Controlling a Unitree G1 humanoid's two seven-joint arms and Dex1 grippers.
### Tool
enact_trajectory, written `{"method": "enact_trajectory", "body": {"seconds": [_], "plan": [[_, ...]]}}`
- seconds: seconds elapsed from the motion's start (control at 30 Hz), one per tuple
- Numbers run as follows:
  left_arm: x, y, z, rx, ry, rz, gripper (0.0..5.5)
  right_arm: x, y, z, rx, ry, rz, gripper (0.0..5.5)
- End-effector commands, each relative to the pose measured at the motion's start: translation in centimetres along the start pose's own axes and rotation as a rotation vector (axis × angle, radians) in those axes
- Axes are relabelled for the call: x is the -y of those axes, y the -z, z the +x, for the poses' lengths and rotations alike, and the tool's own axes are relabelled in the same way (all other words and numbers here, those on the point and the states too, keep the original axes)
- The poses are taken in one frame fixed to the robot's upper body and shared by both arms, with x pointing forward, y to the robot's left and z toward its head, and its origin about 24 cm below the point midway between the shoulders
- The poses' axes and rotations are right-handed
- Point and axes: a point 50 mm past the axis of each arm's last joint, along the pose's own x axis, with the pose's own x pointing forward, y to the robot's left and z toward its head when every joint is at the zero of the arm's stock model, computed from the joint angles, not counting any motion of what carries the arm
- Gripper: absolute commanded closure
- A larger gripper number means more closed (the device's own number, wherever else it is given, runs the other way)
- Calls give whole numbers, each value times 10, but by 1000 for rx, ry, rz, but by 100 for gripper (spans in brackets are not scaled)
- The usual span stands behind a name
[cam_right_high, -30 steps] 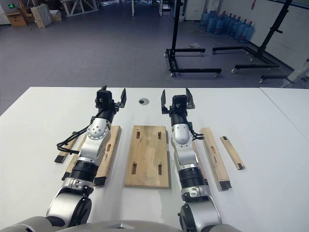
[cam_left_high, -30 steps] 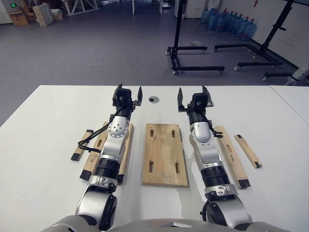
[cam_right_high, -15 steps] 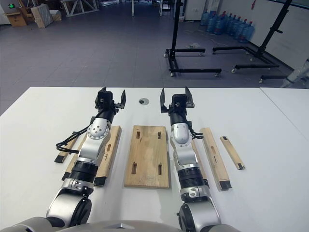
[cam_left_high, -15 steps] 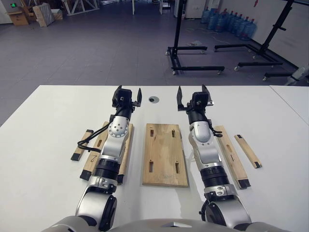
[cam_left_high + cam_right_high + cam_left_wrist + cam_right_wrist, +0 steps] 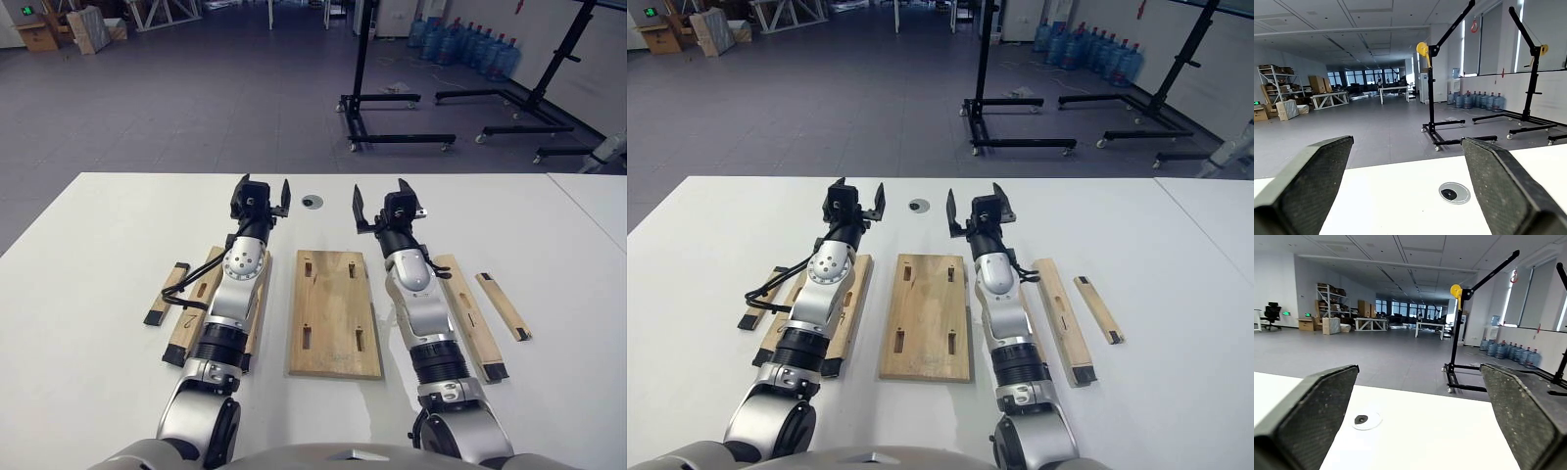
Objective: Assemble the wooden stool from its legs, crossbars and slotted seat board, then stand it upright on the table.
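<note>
step: start of job, by my est.; no part lifted, no joint made
seat board (image 5: 333,311): flat on table (image 5: 88,255), between the two forearms; four slots face up; long axis runs straight away from robot, parallel to both arms
L gripper (image 5: 262,189): jaws wide apart, nothing between; beyond the far ends of the L legs (image 5: 199,291), over bare table; height above top n/k
R gripper (image 5: 380,193): jaws wide apart, empty; just past the seat board's far R corner, turned a little inward toward the grommet (image 5: 313,201)
L legs: flat, partly under L forearm; same long axis as seat board; L crossbar (image 5: 167,292) just outboard of them
R leg (image 5: 468,313): flat, just outboard of R forearm, long axis near parallel to it; R crossbar (image 5: 503,305) farther out, apart, slightly skewed
key relation: every part lies back toward the robot from both grippers; neither gripper is over a part; seat board's far edge looks nearer R gripper than L gripper
next move, est.: whichever arm goes first must draw back and drop; jaws should close across a leg's short width, since long axes run along the arms
risk: forearms lie over or beside the parts; a low draw-back could nudge them out of line
</note>
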Motion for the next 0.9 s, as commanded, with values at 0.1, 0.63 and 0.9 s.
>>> {"method": "enact_trajectory", "body": {"seconds": [0.1, 0.63, 0.9], "plan": [[2, 2, -2, 7, -19, 15, 144, 5, 3, 2, -34, -1, -84, 92], [8, 5, -10, 8, 8, 13, 144, 63, -38, -1, -46, -5, 89, 92], [5, 4, -26, 29, -44, -20, 144, 187, -22, -39, -379, 96, 123, 92]]}}
